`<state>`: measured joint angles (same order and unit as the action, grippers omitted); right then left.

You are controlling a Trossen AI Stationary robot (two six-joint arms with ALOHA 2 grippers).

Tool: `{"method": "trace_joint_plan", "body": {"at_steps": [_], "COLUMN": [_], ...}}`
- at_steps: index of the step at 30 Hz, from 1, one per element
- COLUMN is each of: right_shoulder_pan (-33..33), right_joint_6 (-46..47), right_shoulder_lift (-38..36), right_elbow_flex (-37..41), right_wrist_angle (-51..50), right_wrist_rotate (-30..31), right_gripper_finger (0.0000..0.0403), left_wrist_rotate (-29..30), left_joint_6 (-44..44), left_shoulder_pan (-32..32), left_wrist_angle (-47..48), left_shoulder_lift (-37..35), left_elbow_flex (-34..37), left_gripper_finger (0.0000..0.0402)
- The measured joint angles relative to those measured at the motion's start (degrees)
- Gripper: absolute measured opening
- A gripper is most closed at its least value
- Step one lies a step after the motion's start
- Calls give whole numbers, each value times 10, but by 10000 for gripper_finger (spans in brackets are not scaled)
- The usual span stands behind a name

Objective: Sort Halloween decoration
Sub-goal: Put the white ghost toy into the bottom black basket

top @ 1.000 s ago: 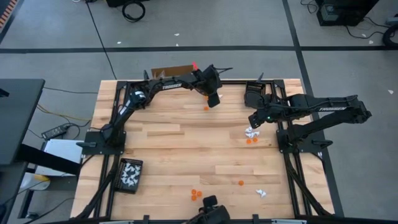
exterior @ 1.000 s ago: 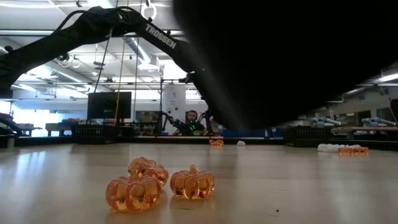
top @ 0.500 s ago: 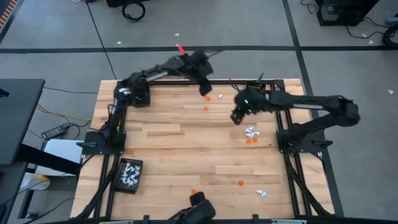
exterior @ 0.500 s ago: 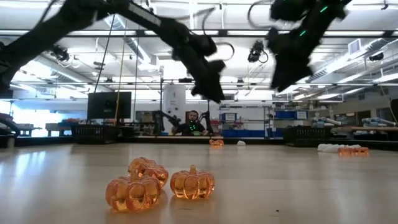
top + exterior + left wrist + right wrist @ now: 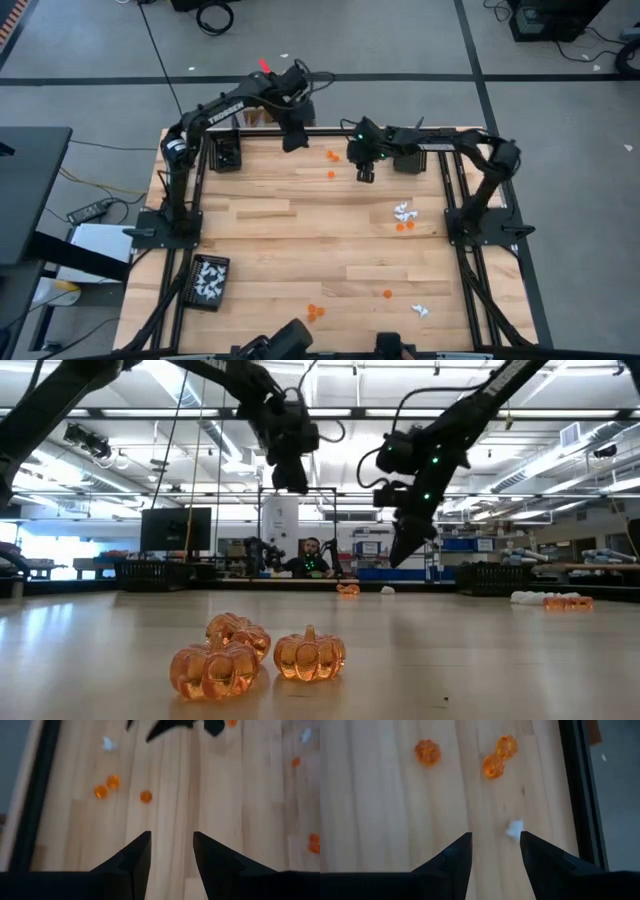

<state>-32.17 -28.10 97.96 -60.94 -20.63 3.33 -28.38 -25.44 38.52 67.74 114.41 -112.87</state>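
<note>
Above the counter's far edge, left pincer and right pincer parted, empty, over orange pumpkins; a white trinket close by.

text: TROSSEN | labels: none | numbers: none

— Where do your cameras sit?
— One hangs overhead, looking straight down on your whole counter. One lies at counter height, close behind three pumpkins, facing the room.
— And your wrists?
— Each looks down past its fingers; both share the orange trio near the far edge.
</note>
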Motion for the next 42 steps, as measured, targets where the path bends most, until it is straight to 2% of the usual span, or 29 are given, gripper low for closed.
{"method": "trace_joint_plan", "body": {"at_steps": [5,8,11,15,22,31,35,38,42], "right_shoulder_pan": [-25,-40,-53,-61,-75,-93,-92,-92,-92], "right_joint_6": [-44,-54,-63,-66,-63,-59,-54,-51,-27], "right_shoulder_lift": [49,76,99,115,125,155,165,168,169], "right_elbow_flex": [-51,-83,-103,-114,-114,-115,-117,-116,-115], "right_wrist_angle": [-3,-28,-65,-82,-72,-59,-55,-45,-38], "right_wrist_rotate": [-38,-58,-88,-93,-76,-99,-102,-108,-122], "right_gripper_finger": [174,174,174,174,174,174,172,158,118], "left_wrist_rotate": [0,7,34,71,77,77,77,77,77], "left_joint_6": [-8,18,41,51,57,109,128,129,128], "left_shoulder_pan": [-1,-1,-1,-4,-5,-5,-5,-5,-5], "left_wrist_angle": [-30,-53,-89,-126,-183,-275,-286,-286,-287], "left_shoulder_lift": [1,2,2,2,2,2,2,2,2], "left_elbow_flex": [80,128,170,201,211,211,211,211,211], "left_gripper_finger": [155,155,155,155,155,155,155,155,155]}}
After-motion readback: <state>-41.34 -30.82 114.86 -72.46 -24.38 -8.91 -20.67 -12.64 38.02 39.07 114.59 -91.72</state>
